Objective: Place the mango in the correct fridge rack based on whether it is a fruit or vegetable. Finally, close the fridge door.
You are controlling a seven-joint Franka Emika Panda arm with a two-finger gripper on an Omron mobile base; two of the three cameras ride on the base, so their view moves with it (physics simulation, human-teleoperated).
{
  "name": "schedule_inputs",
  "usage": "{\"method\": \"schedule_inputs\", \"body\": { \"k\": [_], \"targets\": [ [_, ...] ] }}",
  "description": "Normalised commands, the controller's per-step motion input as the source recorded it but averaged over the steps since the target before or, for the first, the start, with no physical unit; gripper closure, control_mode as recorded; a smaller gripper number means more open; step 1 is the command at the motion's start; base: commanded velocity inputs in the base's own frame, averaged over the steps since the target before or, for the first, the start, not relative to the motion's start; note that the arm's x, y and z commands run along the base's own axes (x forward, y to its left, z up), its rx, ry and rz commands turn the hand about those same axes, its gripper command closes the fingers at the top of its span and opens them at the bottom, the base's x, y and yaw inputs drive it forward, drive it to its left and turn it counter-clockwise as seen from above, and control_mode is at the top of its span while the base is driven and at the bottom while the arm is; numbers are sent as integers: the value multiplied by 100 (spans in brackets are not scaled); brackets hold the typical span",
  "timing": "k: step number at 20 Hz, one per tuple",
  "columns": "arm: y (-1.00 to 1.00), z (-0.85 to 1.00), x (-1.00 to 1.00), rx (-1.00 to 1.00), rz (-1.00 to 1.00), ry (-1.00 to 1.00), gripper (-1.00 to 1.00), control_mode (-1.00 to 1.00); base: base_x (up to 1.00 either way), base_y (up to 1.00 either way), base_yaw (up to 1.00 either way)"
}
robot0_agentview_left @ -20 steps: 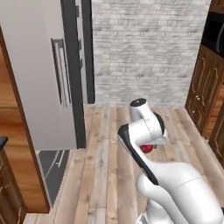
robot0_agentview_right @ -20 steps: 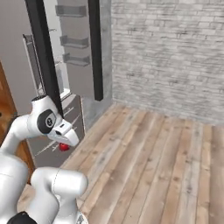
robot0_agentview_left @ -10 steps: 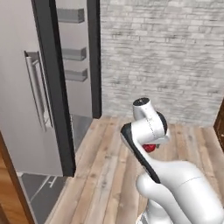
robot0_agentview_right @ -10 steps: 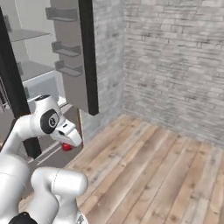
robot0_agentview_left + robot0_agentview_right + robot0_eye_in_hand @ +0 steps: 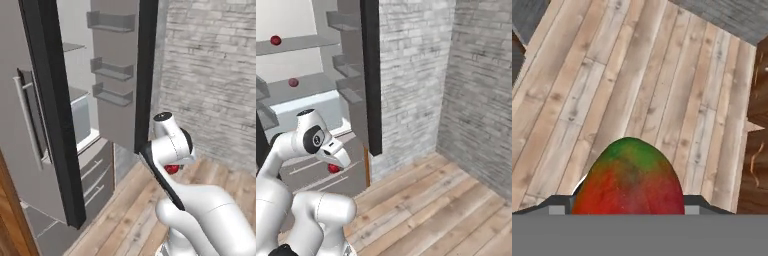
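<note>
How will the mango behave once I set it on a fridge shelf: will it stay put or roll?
The mango looks egg-shaped and smooth, so it could roll if released on a flat shelf. It probably is firm enough for the gripper to hold without deforming. Its glossy skin may be somewhat slippery.

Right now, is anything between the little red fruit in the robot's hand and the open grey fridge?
No object: the red-green mango hangs over bare wooden floor short of the fridge, seen in the left base view.

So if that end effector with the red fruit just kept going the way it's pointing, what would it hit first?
Most likely the wooden floor. The hand view looks past the mango held in the end effector onto bare planks, though depth is hard to judge.
</note>
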Motion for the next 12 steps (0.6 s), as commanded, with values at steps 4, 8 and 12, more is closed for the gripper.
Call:
{"method": "schedule_inputs", "body": {
  "k": [4, 8, 12],
  "targets": [
    [0, 0, 0, 0, 0, 0, 100, 100, 81, -29, 61],
    [0, 0, 0, 0, 0, 0, 100, 100, 77, -7, 64],
    [0, 0, 0, 0, 0, 0, 100, 100, 84, -13, 61]
  ]
}}
